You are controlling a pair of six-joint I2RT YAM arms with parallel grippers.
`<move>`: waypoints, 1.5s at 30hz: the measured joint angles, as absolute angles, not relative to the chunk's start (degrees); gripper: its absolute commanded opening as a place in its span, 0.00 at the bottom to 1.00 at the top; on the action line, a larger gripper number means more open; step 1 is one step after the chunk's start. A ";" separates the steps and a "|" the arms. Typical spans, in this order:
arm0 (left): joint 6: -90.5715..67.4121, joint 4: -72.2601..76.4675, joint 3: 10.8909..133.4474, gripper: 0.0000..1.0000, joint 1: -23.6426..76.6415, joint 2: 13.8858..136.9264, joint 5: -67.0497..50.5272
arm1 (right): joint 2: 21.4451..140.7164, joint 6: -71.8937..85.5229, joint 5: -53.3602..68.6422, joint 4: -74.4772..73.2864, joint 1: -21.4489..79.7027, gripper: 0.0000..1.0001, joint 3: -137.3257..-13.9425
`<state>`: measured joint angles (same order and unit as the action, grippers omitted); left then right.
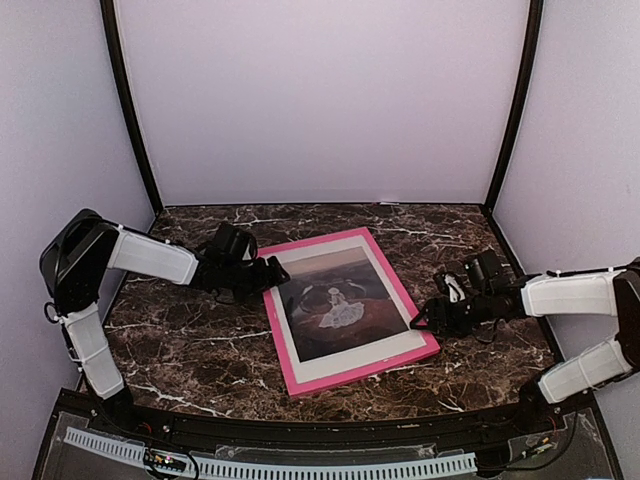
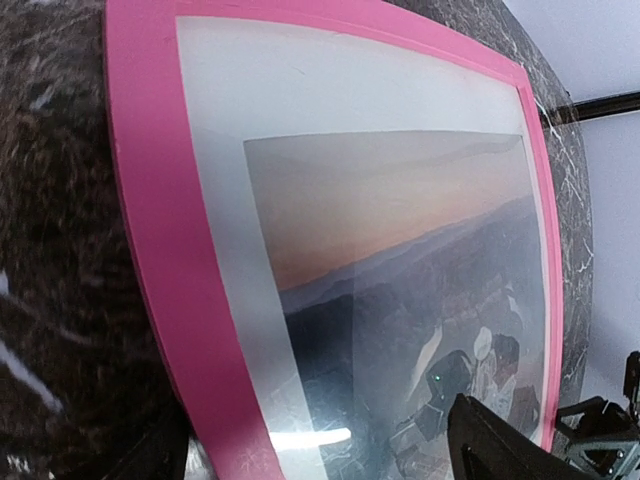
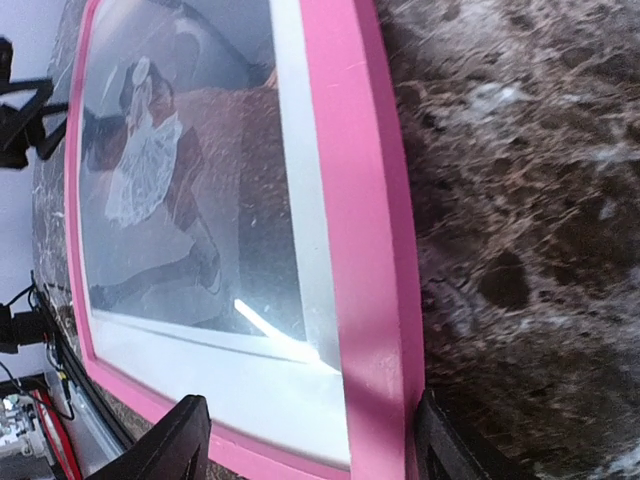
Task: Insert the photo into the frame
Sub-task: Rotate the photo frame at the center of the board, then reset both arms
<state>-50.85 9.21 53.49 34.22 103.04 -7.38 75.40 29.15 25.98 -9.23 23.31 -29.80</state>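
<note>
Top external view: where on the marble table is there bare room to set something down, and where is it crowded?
Free: the near-left table between the left arm and the frame; the far strip between frame and back wall. Crowded: the frame's side edges, where the left gripper and right gripper sit.

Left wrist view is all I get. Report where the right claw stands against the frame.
Observer: The right claw is at the right edge of the frame, close to the near corner, with its jaws open astride the pink rim.
Operator: Describe the whole photo.
Observer: The photo lies inside the frame, face up, with its white border showing on all four sides.
Operator: Now place my own claw.
Observer: The left claw is open at the frame's far left corner. I cannot tell whether it is touching the frame.
</note>
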 measured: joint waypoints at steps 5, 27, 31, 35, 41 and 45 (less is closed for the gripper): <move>-44.80 5.32 63.20 0.95 30.81 109.56 -9.72 | 75.85 28.95 29.36 -9.30 27.77 0.70 -29.54; -17.56 -3.75 55.33 0.99 28.64 75.59 16.45 | 65.80 17.43 -8.21 -23.24 30.15 0.99 -47.31; -15.05 -2.02 48.75 0.99 28.60 63.88 17.96 | 61.91 15.84 -14.59 -22.65 28.56 0.99 -47.40; -13.56 -0.43 43.77 0.99 28.60 55.61 17.89 | 59.40 14.79 -18.68 -21.96 26.61 0.99 -48.27; -11.53 0.08 38.87 0.99 28.60 50.39 17.74 | 57.23 13.32 -21.85 -19.88 26.33 0.99 -48.31; -10.74 0.05 36.60 0.99 28.60 49.47 17.63 | 55.07 12.71 -22.17 -17.82 26.33 0.99 -47.18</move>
<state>-10.74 0.05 36.60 28.60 49.47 17.63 55.07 12.71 -22.17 -17.82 26.33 -47.18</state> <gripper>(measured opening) 0.989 0.986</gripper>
